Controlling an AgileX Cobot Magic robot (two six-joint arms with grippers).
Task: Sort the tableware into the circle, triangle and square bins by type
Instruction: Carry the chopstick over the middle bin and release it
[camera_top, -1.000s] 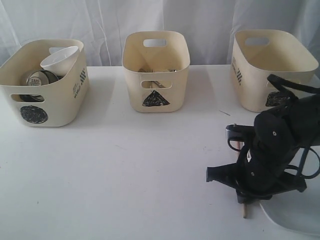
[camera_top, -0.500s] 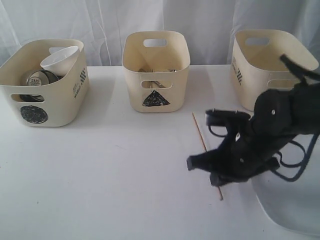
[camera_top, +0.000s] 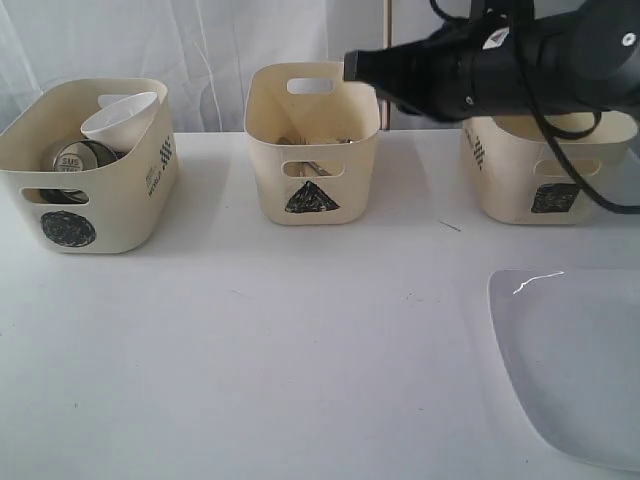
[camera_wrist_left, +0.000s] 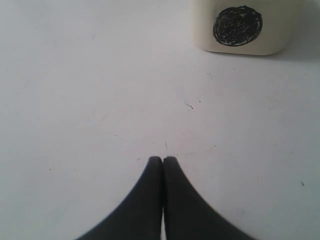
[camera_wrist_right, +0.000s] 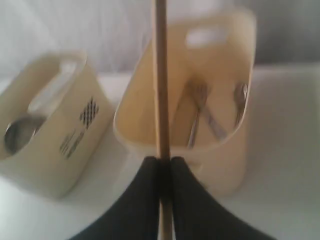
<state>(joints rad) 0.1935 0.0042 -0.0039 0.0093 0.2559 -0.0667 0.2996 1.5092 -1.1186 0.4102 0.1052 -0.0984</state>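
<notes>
- Your right claw (camera_wrist_right: 161, 160) pinches a wooden chopstick (camera_wrist_right: 161, 75), held upright, raised beside the triangle bin (camera_top: 345, 180).
- Your left claw (camera_wrist_left: 162, 159) is pressed together over the table (camera_wrist_left: 75, 100).

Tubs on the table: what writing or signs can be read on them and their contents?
"SUS", on the steel mug in the left tub; text below it unreadable.
Scribbled circle, on the left tub's front.
Scribbled triangle, on the middle tub.
Scribbled square, on the right tub.
Small print by a checkered patch, on the left and right tubs' sides: too small to read.
</notes>
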